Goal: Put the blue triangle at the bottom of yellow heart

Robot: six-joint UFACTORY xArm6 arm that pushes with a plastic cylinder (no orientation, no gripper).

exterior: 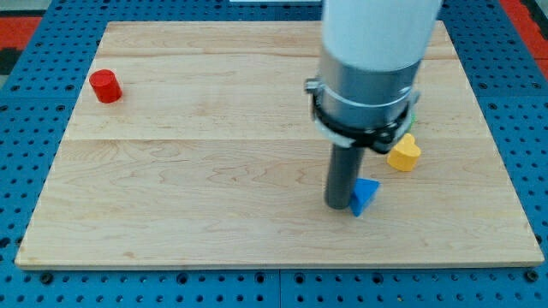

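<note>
You're looking at a fat white cylinder up top, then a grey metal collar under it with a thin black cable or band looped around. Below that it narrows to a straight dark rod, and my tip (pixel 341 205) is just its blunt, flat-cut end.

Board (pixel 214 171): pale wood, straight grain, faint plank seams. Base (pixel 26 34): blue, dotted with holes; red patches at top corners. Cylinder (pixel 105 86): red. Triangle (pixel 365 195): blue. Heart (pixel 403 153): yellow. Rod (pixel 342 175): dark grey; my tip (pixel 338 205) same. Arm (pixel 377 34): white over grey.
</note>
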